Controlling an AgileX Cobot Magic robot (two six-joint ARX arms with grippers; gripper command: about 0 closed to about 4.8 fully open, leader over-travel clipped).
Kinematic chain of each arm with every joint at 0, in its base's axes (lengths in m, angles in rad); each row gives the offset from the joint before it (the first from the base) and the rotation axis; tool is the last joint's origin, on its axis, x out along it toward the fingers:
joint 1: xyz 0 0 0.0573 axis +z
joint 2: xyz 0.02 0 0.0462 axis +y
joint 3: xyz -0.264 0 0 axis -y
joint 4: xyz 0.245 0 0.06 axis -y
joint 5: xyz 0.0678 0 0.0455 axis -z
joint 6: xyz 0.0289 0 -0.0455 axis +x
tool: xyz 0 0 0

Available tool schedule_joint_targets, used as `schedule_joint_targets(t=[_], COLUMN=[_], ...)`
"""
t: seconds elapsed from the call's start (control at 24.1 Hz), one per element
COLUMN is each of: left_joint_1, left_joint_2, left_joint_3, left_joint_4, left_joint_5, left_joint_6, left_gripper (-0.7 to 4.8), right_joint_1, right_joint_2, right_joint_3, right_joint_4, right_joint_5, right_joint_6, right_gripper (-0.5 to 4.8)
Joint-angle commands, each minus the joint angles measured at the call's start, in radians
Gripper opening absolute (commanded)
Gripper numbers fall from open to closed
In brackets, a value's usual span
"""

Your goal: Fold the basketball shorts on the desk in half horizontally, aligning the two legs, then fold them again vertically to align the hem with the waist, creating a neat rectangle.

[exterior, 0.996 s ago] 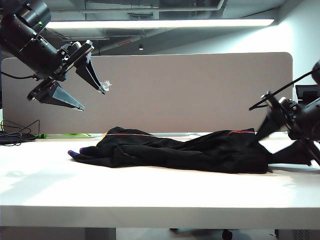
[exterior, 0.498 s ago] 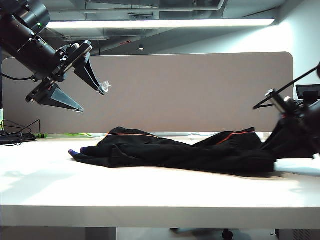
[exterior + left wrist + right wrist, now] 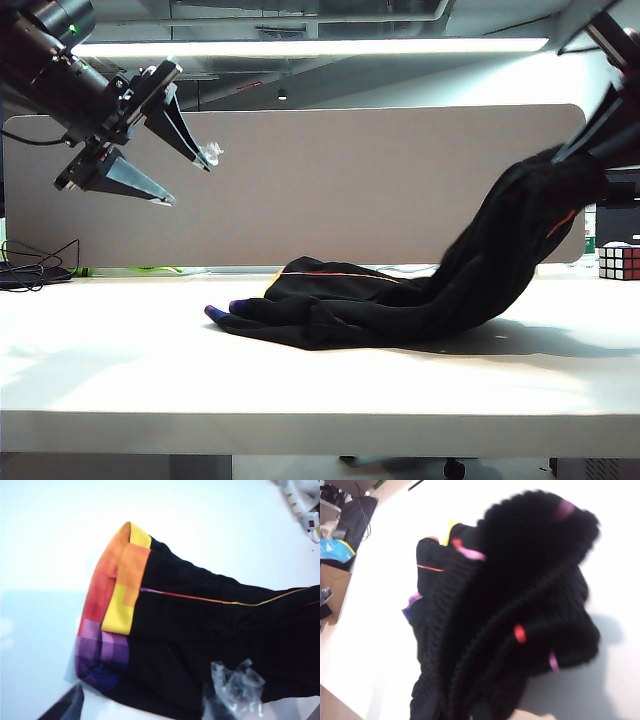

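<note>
L gripper (image 3: 168, 170) agape; R gripper (image 3: 598, 140) clamps shorts (image 3: 400, 300).

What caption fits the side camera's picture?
Right gripper lifts the shorts' waist end; open left gripper hovers.

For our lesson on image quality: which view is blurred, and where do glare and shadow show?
Right wrist view: shorts smeared by blur. Left wrist view: desk washed out, hem fairly sharp. Exterior view: ceiling light glares; soft shadow under the shorts.

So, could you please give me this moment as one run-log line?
left hand: open, raised clear | right hand: shut on waist, lifted | hem: on desk | fold: not done
</note>
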Motion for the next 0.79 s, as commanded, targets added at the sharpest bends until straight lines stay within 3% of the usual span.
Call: schedule_joint_targets(t=[0.04,0.21,0.79], left_joint_1=[0.002,0.002,0.002], left_joint_2=[-0.013,-0.013,-0.013], left_joint_3=[0.003,0.003,0.003], left_joint_4=[0.010,0.010,-0.002], left_joint_5=[0.007,0.017,0.014], left_joint_6=[0.004,0.007,0.028], left_gripper=[2.95,2.95,2.95], right_joint_1=[0.091,0.241,0.452], right_joint_2=[0.000,0.096,0.609], right_joint_3=[0.046,0.149,0.592], right_joint_4=[0.026,0.123,0.162], right_joint_5=[0.084,0.186,0.193], right_joint_6=[0.032,0.109,0.184], right_gripper=[-0.06,-0.06,-0.06])
